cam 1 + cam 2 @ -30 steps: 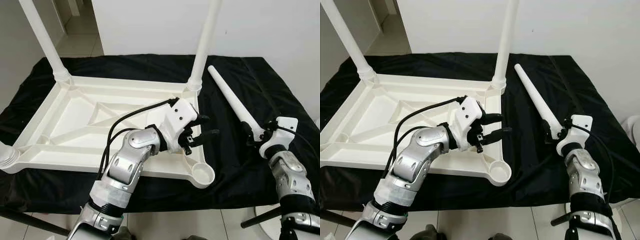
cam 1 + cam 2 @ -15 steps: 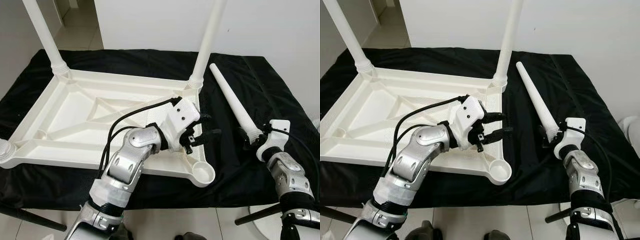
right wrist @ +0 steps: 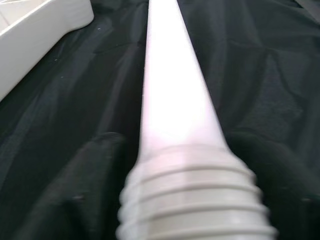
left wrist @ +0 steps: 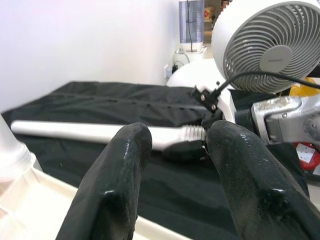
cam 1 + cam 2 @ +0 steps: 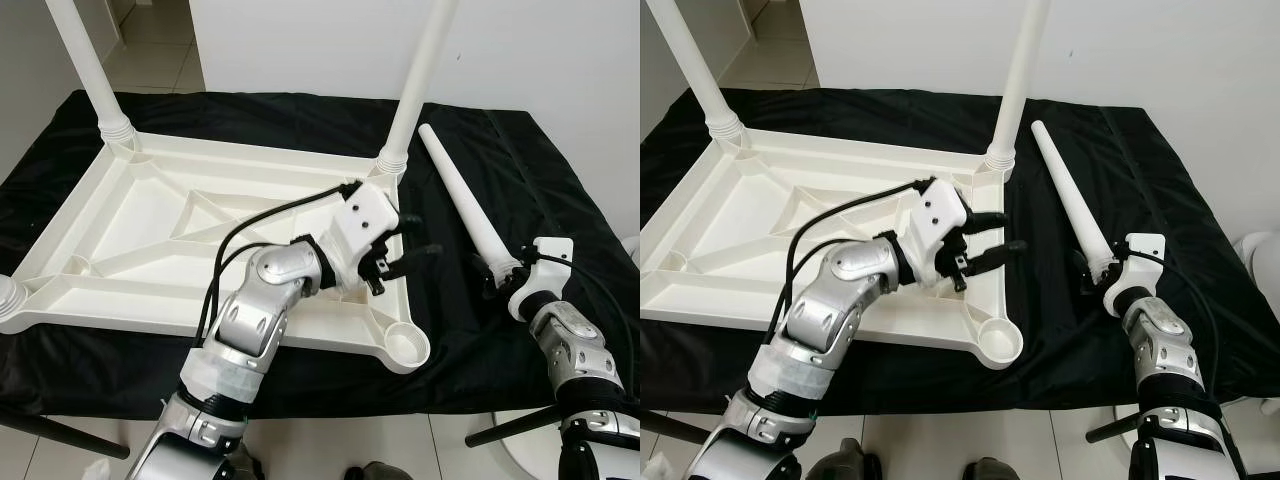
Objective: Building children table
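1. Black cloth (image 5: 520, 150) covers the desk in front of you, against a white wall; on it the white tabletop (image 5: 150, 240) lies upside down, two legs already standing at its far corners, another at the near left corner.
2. Over the last second your right gripper (image 5: 497, 277) has closed in on the threaded end of the loose leg (image 5: 460, 200). What else looks shifted is mostly your head camera moving.
3. That reads as the grasp being made; the leg has not been lifted and lies flat on the cloth, just right of the tabletop.
4. Your right fingers (image 3: 85, 200) sit one on each side of the threads, about the leg's thickness apart, apparently gripping them.
5. Your left gripper (image 5: 405, 255) hovers over the tabletop's right rim, fingers (image 4: 115, 185) wide and holding nothing, pointed toward the leg's threaded end.
6. The empty socket (image 5: 405, 347) waits at the near right corner, near the right gripper; you'd judge the leg goes there next.
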`<state>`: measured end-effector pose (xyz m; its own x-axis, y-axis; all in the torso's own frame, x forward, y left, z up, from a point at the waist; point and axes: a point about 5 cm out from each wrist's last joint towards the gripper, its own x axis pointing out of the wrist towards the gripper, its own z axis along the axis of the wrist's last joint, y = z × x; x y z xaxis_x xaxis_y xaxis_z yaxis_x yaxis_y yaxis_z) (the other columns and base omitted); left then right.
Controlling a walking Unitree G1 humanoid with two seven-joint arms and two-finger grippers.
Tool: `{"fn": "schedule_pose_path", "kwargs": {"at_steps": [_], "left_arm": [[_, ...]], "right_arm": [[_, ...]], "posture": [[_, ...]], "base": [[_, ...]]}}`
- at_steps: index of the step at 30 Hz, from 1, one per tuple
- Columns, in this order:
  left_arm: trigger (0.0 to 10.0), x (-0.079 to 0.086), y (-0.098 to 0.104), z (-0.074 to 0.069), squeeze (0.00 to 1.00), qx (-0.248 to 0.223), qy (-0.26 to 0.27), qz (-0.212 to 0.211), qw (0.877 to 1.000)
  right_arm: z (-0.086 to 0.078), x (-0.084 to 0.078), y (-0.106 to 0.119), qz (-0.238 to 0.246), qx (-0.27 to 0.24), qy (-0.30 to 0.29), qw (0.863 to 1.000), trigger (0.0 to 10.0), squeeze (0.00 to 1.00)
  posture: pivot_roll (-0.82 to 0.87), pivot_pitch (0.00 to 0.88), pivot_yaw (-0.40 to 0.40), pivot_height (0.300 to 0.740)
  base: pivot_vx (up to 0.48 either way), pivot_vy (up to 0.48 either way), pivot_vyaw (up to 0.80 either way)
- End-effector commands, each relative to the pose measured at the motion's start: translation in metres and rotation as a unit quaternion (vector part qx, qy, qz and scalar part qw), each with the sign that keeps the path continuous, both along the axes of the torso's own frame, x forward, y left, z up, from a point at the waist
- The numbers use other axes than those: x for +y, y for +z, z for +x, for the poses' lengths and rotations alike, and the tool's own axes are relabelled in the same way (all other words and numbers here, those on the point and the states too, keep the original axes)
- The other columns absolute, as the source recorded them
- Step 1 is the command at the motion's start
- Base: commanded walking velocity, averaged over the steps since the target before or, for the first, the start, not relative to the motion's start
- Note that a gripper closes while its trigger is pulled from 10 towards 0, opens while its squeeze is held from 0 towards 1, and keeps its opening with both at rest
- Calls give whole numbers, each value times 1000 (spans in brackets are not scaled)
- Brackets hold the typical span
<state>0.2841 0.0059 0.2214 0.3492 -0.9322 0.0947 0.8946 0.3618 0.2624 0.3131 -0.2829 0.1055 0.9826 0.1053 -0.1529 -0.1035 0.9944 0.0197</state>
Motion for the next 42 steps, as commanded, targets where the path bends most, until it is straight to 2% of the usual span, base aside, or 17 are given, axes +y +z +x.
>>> {"fn": "schedule_pose_path", "kwargs": {"at_steps": [1,2,3,13,14,15,17,18,19,20,22,25,29,30,35,40,42], "left_arm": [[10000,2,1,9,0,-2,63,-15,998],[10000,1,2,10,0,-3,64,-16,998],[10000,1,3,11,0,-5,64,-18,998],[10000,0,11,16,0,-21,70,-25,997],[10000,1,11,19,0,-21,75,-25,997],[10000,2,12,22,0,-26,82,-25,996],[10000,2,13,24,0,-28,87,-24,995],[10000,2,14,25,0,-32,90,-24,995],[10000,3,14,26,0,-35,90,-25,995],[10000,3,14,26,0,-37,91,-25,995],[10000,3,14,27,0,-38,92,-26,995],[10000,5,15,30,0,-35,100,-35,994],[10000,6,16,34,0,-24,100,-46,994],[10000,6,16,34,0,-24,100,-46,994],[10000,5,19,37,0,-17,95,-50,994],[10000,5,21,38,0,-17,91,-53,994],[10000,6,22,38,0,6,75,-66,995]], "right_arm": [[-3,0,-8,-5,24,7,1000,4431,0],[-5,0,-11,-7,31,11,999,8863,0],[-7,0,-14,-11,36,9,999,10000,0],[-18,5,-31,-6,63,12,998,10000,0],[-20,7,-34,-4,68,11,998,2431,0],[-23,10,-36,4,71,15,997,0,0],[-25,12,-37,9,71,18,997,0,0],[-25,11,-39,8,76,1,997,4588,0],[-26,9,-40,6,80,-13,997,4588,0],[-26,8,-36,-9,62,-28,998,10000,0],[-26,7,-34,-20,47,-37,998,10000,0],[-25,2,-11,-31,-52,-118,991,10000,0],[-30,7,9,-28,-128,-158,979,10000,0],[-30,7,9,-28,-128,-158,979,10000,0],[-37,16,40,-35,-230,-164,959,10000,0],[-39,20,54,-47,-271,-155,949,10000,0],[-39,25,67,-57,-302,-147,940,10000,0]], "posture": [[12,53,-24,740],[10,52,-22,740],[10,48,-18,740],[9,39,-12,740],[4,33,-11,740],[1,27,-8,740],[1,27,-8,740],[-2,24,-8,740],[-2,24,-8,740],[-6,20,-5,740],[-6,20,-5,740],[-13,15,-1,740],[-27,8,10,740],[-27,8,10,740],[-30,2,18,740],[-28,0,21,740],[-26,0,29,740]], "base": [[0,0,0],[0,0,0],[0,0,0],[0,0,0],[0,0,0],[0,0,0],[0,0,0],[0,0,0],[0,0,0],[0,0,0],[0,0,0],[0,0,0],[0,0,0],[0,0,0],[0,0,0],[0,0,0],[0,0,0]]}}
